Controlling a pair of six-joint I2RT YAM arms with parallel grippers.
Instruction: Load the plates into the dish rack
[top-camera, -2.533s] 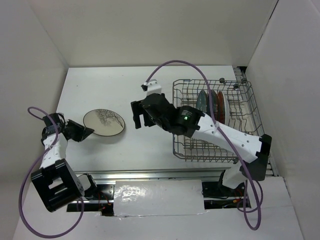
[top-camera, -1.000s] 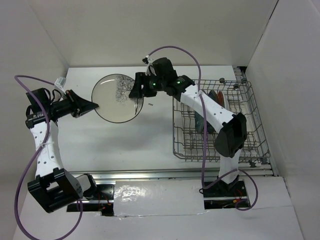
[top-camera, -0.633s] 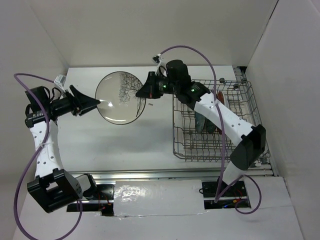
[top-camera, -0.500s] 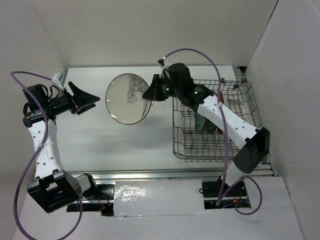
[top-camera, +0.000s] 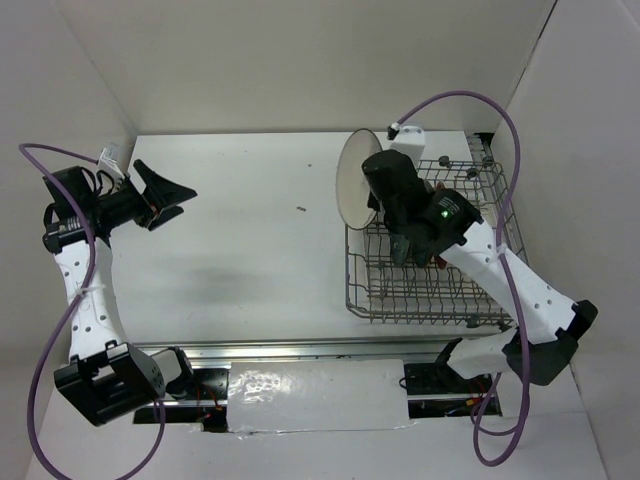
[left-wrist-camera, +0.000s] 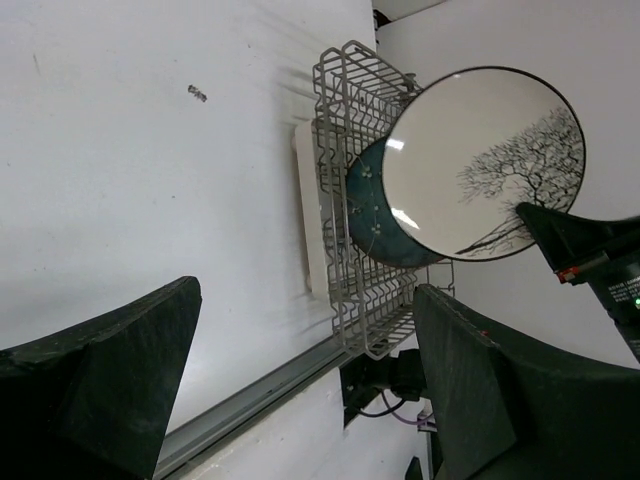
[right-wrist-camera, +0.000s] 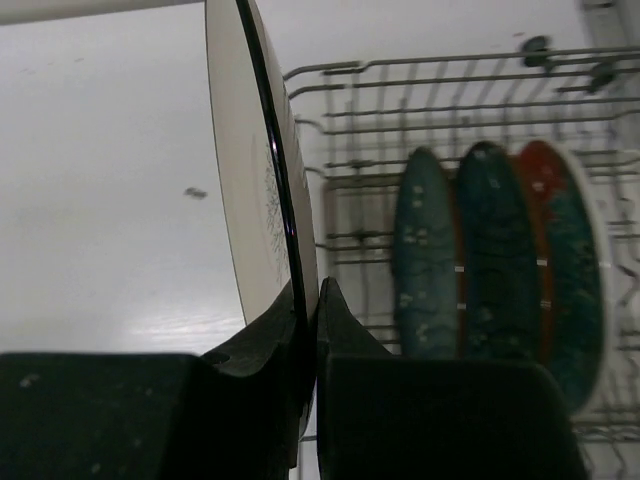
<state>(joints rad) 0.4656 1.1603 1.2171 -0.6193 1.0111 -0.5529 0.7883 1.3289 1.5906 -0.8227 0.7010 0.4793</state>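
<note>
Fingers of the right gripper are pinching the cream plate upright over the dish rack's left edge, parallel to the racked plates. Left gripper is idling, spread wide and empty.

This is a robotics lab test cell. A bare white counter is boxed in by plain white panels along its far, left and right edges. Two white-and-black robot arms, the left arm and the right arm, are mounted on an aluminium rail at the near edge and trail purple cables. Kitchenware serves as props. A wire dish rack at the right edge holds teal and red plates, and the right end effector grips a cream plate.
</note>
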